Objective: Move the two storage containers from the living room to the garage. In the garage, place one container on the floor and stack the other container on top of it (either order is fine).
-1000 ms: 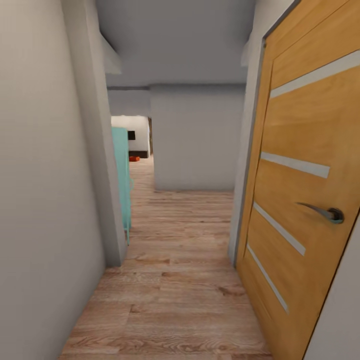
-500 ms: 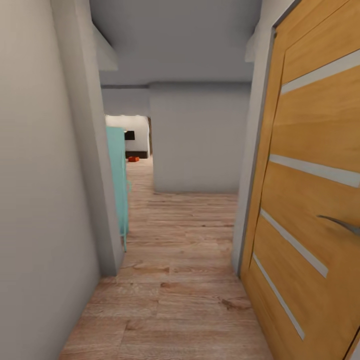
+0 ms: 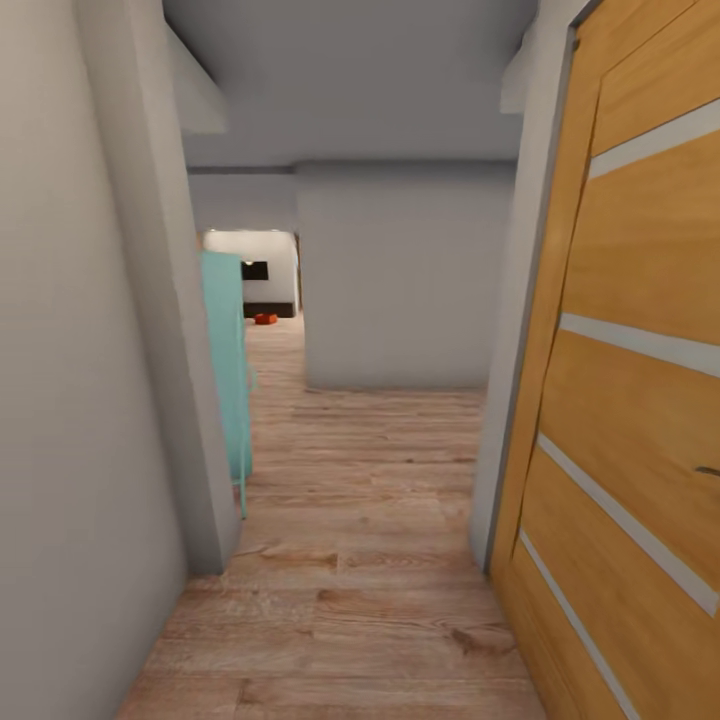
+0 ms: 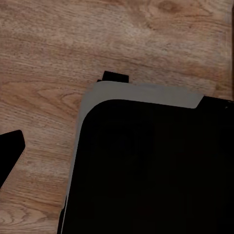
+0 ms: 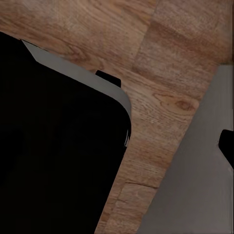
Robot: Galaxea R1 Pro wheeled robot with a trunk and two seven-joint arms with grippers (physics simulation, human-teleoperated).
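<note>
Far down the hallway, past a teal piece of furniture [image 3: 226, 370] on the left, a small orange-red storage container [image 3: 265, 318] sits on the light wood-plank flooring [image 3: 350, 520] of the living room [image 3: 255, 275], well apart from the robot. A wood-panelled door [image 3: 630, 400] stands close on the right. Both wrist views look down on planks and the robot's dark base [image 4: 146, 165]; whether either gripper is spread or pressed together cannot be told.

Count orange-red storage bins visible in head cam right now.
1. A small orange-red plastic bin sits on the light wood-plank floor far down the hallway, in the bright room beyond the teal panel. The second may be hidden behind walls.
</note>
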